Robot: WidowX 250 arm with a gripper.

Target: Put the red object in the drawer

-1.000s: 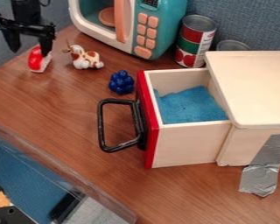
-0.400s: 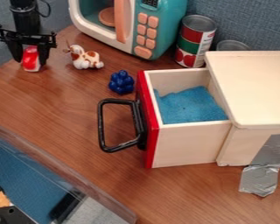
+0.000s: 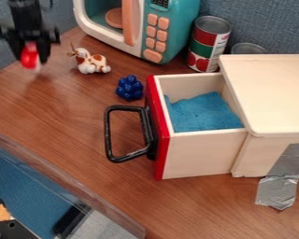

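In the upper left of the frame, the tool (image 3: 32, 58) is hanging down over the tabletop (image 3: 71, 107), narrowed around the red object (image 3: 30, 55) and holding it between its fingers. The red object's pale lower end is pointing downward and looking blurred. Just right of the tool, a brown-and-white toy animal (image 3: 89, 63) is standing, and a knobbly dark blue object (image 3: 129, 87) is sitting between it and the drawer (image 3: 199, 154).

The drawer is standing open in the middle right of the frame, its red front facing left and its black handle (image 3: 107, 135) sticking out; a blue cloth (image 3: 202, 112) is lying inside. The wooden box (image 3: 270, 93) around it is reaching the right edge, with silver tape (image 3: 278, 191) running down onto the tabletop. At the top, a teal toy microwave (image 3: 188, 23) is standing near a red-and-green can (image 3: 207, 44).
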